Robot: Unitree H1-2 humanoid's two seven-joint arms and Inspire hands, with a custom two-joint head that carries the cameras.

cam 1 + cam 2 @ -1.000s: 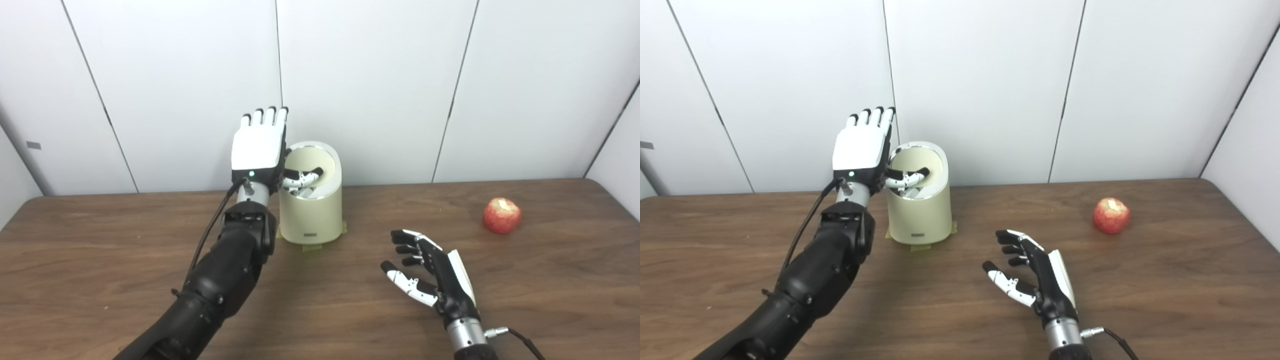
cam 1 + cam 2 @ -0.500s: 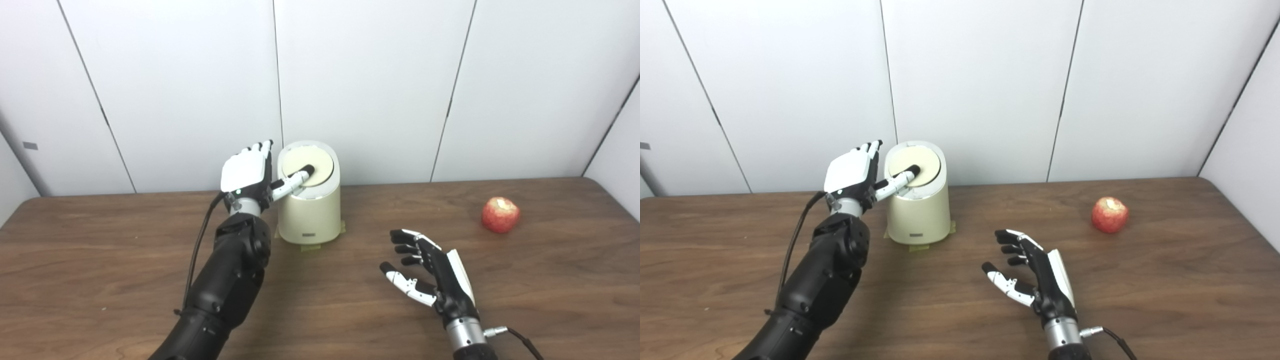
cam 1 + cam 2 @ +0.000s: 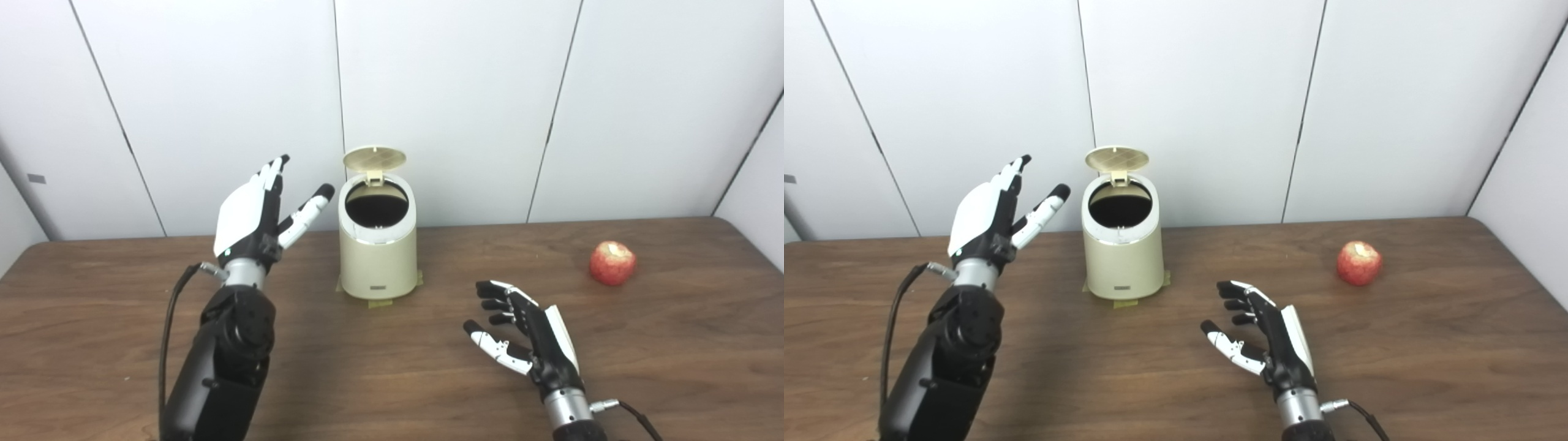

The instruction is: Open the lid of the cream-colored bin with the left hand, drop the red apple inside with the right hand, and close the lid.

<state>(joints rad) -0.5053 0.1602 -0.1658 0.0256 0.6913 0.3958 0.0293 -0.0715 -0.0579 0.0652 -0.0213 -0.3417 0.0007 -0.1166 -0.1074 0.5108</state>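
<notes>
Since half a second ago our left hand (image 3: pixel 248 211) has pulled away from the top of the cream-colored cylindrical plastic bin (image 3: pixel 378 257), and the round cream lid (image 3: pixel 374 158) that lay flat under our thumb has sprung up. It now stands raised on its hinge at the back of the bin, just above centre of the frame, leaving the dark round mouth uncovered. The right hand (image 3: pixel 531 337) has not shifted, and neither has the apple.

Our left hand hangs in the air in the left-centre of the frame, beside the bin but clear of it, with its white back toward us. Its fingers (image 3: pixel 1012 173) are straight and spread and the thumb points toward the bin; it holds nothing.

Our right hand sits low in the lower right of centre, just above the brown wooden table (image 3: pixel 92 318), palm turned to the left. Its fingers are loosely curled and apart, and it is empty.

The red apple (image 3: pixel 613 263), with a pale bitten-looking patch on top, lies on the table at the right side of the frame, well apart from the right hand and farther still from the bin. The bin stands upright on a strip of yellowish tape (image 3: pixel 380 302) near the white panelled wall (image 3: pixel 465 92).
</notes>
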